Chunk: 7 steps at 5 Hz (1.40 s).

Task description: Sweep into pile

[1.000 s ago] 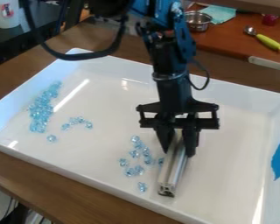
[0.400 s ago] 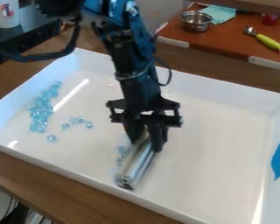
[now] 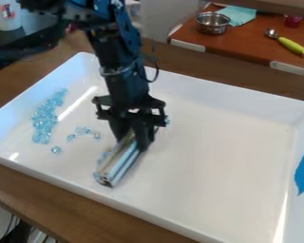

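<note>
Claw (image 3: pixel 135 140): we see it squeezing the metal bar (image 3: pixel 121 162), a finger on each side, low over the white tray (image 3: pixel 224 147).
Bar: it leans down from the claw, with its low end at or near the tray floor, in the near left part of the picture.
Beads by the bar (image 3: pixel 104 155): a few blue ones peek out on the side that faces the big bunch. The bar hides some of that spot, so we cannot count them.
Big bunch (image 3: pixel 45 119): lots of beads sit close together near the tray's left wall.
Little bunch (image 3: pixel 83 133): a few beads sit between the bar and the big bunch.
Lone bead (image 3: pixel 56 150): it sits apart, just below the big bunch.
Done: we think most beads are in the pile.
Left: we think the beads by the bar, the little bunch and the lone bead must join it.
</note>
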Each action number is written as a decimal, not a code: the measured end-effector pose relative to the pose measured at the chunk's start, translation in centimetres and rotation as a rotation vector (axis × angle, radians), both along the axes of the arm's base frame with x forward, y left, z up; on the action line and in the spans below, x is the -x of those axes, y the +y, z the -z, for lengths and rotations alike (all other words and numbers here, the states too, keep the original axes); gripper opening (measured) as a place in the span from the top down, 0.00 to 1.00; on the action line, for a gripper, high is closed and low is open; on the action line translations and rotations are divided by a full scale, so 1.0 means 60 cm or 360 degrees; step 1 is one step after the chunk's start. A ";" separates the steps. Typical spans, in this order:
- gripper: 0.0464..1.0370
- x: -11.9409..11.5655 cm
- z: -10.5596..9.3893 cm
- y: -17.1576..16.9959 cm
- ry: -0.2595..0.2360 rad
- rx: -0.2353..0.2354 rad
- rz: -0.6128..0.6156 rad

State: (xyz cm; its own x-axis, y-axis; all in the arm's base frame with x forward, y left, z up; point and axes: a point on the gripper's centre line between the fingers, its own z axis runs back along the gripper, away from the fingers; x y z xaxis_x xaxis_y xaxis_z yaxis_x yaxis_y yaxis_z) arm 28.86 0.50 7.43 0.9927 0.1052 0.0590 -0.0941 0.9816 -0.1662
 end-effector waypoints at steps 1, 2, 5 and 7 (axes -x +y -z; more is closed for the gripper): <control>0.67 0.002 0.001 0.032 -0.0006 -0.0059 -0.0006; 0.67 0.013 0.000 0.067 0.0027 -0.0155 0.0023; 0.67 0.043 -0.001 0.171 0.0072 -0.0240 0.0044; 0.67 0.029 -0.001 0.188 0.0031 -0.0304 0.0037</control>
